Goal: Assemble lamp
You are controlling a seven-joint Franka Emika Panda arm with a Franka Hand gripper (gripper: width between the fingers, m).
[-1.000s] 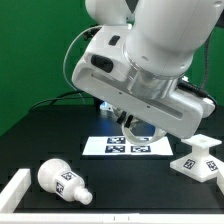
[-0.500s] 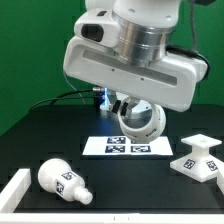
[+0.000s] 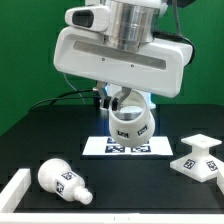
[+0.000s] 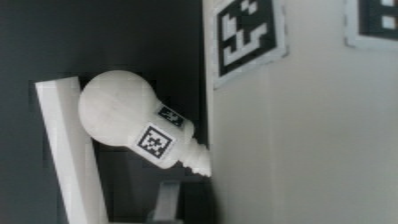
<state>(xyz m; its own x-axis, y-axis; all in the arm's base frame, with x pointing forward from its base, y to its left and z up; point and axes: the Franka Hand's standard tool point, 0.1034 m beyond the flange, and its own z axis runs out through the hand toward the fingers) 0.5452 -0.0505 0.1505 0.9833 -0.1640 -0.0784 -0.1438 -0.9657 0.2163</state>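
Observation:
The white cone shade [image 3: 128, 122], with square tags on its wall, hangs in my gripper [image 3: 127, 101] above the marker board [image 3: 100, 146]. The gripper is shut on the shade's wall. In the wrist view the shade [image 4: 302, 130] fills the near side, and one grey finger [image 4: 166, 203] shows beside it. The round-headed bulb [image 3: 62, 180] lies on its side on the black table at the exterior view's front left; it also shows in the wrist view [image 4: 139, 118]. The square-footed base [image 3: 200, 158] stands upright at the exterior view's right.
A white angled rail [image 3: 15, 187] lies at the exterior view's front left corner, just left of the bulb; it also shows in the wrist view [image 4: 64, 150]. The big white arm fills the upper middle. A green wall and cables stand behind the table.
The arm has swung toward the exterior view's left and turned. The shade has moved with it from a tilt to roughly upright, over the marker board. Bulb and base have not moved.

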